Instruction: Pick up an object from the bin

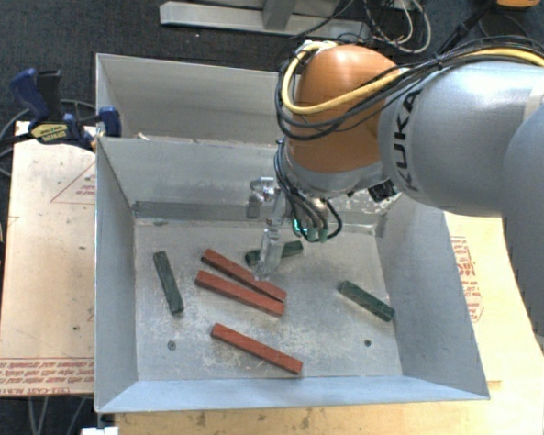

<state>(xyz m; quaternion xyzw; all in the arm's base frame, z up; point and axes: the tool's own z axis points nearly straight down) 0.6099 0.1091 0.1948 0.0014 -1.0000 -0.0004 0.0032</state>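
Note:
My gripper point(269, 254) reaches down into the middle of the bin. Its tip sits over the lower half of a red-brown bar point(235, 267) that lies at a slant. A short dark green bar point(290, 250) lies right behind the tip, partly hidden by it. A second red-brown bar point(240, 293) lies parallel, just in front of the first. Nothing can be seen held.
A third red-brown bar point(257, 349) lies near the bin's front wall. One dark green bar point(168, 282) lies at the left and another point(366, 300) at the right. The arm with its orange cover and cables hangs over the bin's back right.

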